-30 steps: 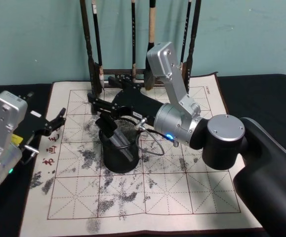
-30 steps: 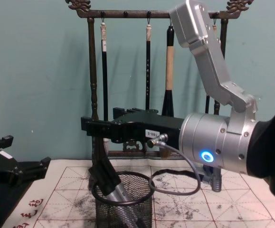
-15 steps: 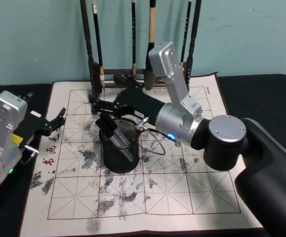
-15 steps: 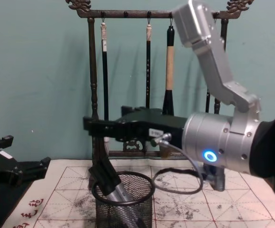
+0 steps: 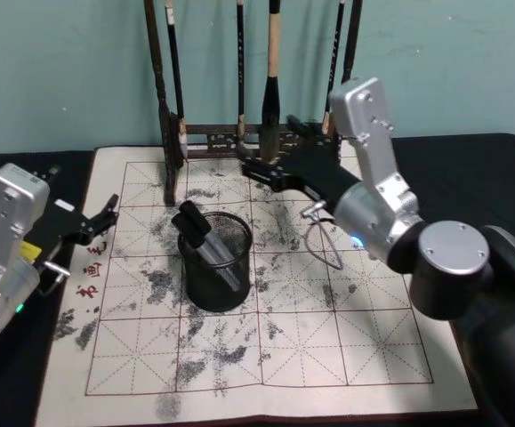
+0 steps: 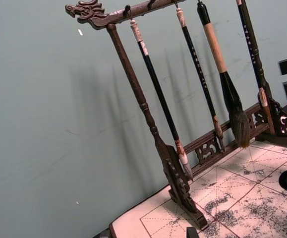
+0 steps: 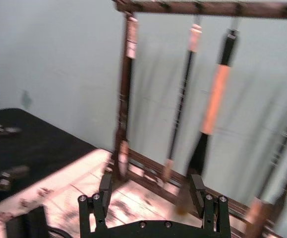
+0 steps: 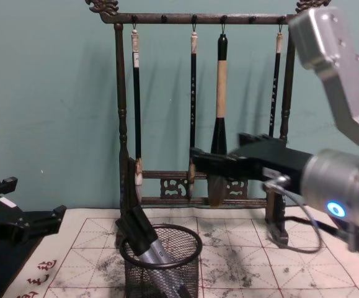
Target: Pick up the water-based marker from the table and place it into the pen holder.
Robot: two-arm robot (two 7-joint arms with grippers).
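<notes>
- Step in hand: looks like post-drop – the water-based marker (image 5: 205, 240) sits inside the pen holder (image 5: 214, 260), leaning w/ its dark cap end poking over the rim on the robot's left side. Chest view agrees: marker (image 8: 147, 239) slants down into the mesh cup (image 8: 160, 264).
- Pen holder stands upright on the calligraphy mat (image 5: 266, 347) that covers the table (image 5: 470, 169), near the mat's middle-left, in front of the brush rack (image 5: 164, 116).
- Right gripper (image 5: 255, 169) is up off the mat, beside & behind the holder, close to the rack's base; not touching the cup. Wrist view: its fingers (image 7: 105, 187) are spread wide w/ nothing between.
- Left gripper (image 5: 106, 216) is parked at the mat's left edge, jaws apart, empty; well clear of the holder.
- Judgement: task seems essentially done.
- Next: right arm needs to pull back w/o snagging the hanging brushes (image 8: 220, 93) or the rack rail; its loose cable (image 5: 324, 240) droops near the mat, so watch that it doesn't catch the holder.
</notes>
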